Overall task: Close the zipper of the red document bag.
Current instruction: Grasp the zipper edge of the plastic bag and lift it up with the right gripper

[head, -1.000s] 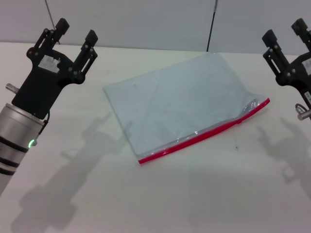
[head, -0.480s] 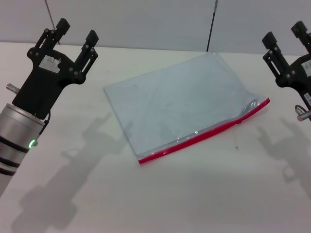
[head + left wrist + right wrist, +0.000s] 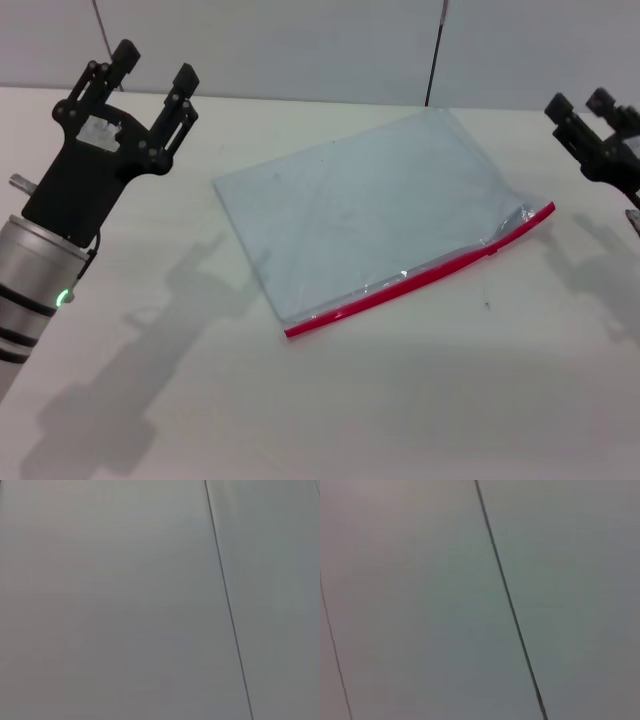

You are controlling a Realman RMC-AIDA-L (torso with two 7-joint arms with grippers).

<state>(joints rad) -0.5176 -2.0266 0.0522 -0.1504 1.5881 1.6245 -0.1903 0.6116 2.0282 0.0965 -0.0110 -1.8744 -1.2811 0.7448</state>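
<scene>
The red document bag lies flat on the white table, a pale blue-grey translucent pouch set at a slant. Its zipper runs as a bright red strip along the near long edge, with the small slider toward the right end, where the pouch bulges up a little. My left gripper hangs open above the table, left of the bag. At the right edge of the head view my right gripper is raised and open, right of the bag's far corner. Both wrist views show only the grey wall.
The white table spreads around the bag. A grey panelled wall with dark seams rises behind the table's far edge.
My right gripper has moved down and turned, its fingers still in the head view. The left gripper and the bag have stayed put.
</scene>
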